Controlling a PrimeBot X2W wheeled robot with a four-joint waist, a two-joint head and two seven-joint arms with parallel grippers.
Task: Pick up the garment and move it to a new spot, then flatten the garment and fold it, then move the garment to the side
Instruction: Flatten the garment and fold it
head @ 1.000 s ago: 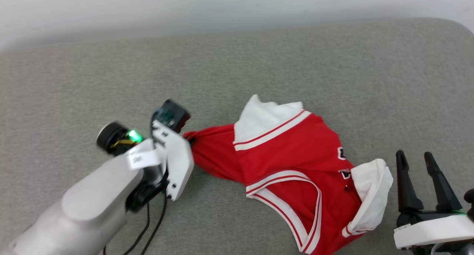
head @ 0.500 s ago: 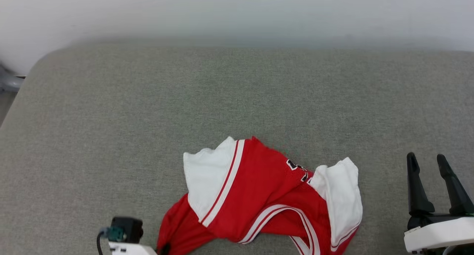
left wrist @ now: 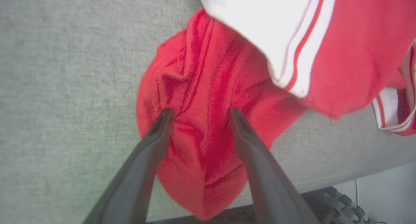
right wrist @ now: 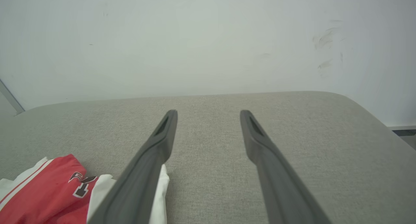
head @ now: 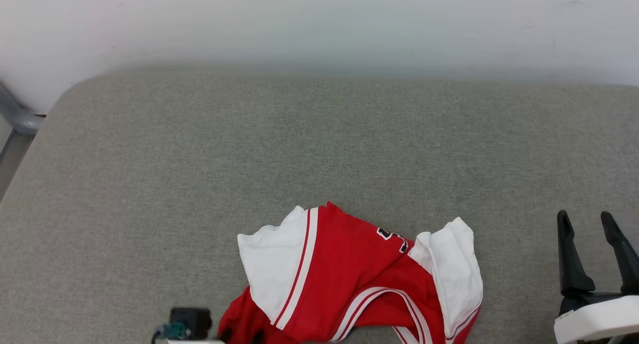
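Note:
The garment (head: 349,264) lies crumpled near the front of the grey padded surface (head: 319,144). It is red, with white sleeves turned up and part of a black print showing. In the left wrist view my left gripper (left wrist: 200,112) is open, its two fingers spread over a bunched red end of the garment (left wrist: 208,87) that reaches the surface's front edge. My right gripper (head: 585,216) stands open to the right of the garment, apart from it. In the right wrist view the right gripper (right wrist: 208,112) has nothing between its fingers, and the garment (right wrist: 48,185) sits at lower left.
A white wall (head: 319,24) rises behind the padded surface. A grey metal bar (head: 15,117) stands off its far left corner. The surface's front edge (left wrist: 341,172) drops away below the red cloth. The left wrist's camera block (head: 188,324) shows at the head view's bottom.
The head camera has turned, so the whole picture has shifted. My left gripper, shut on the red end before, now has its fingers spread. The right gripper stays open.

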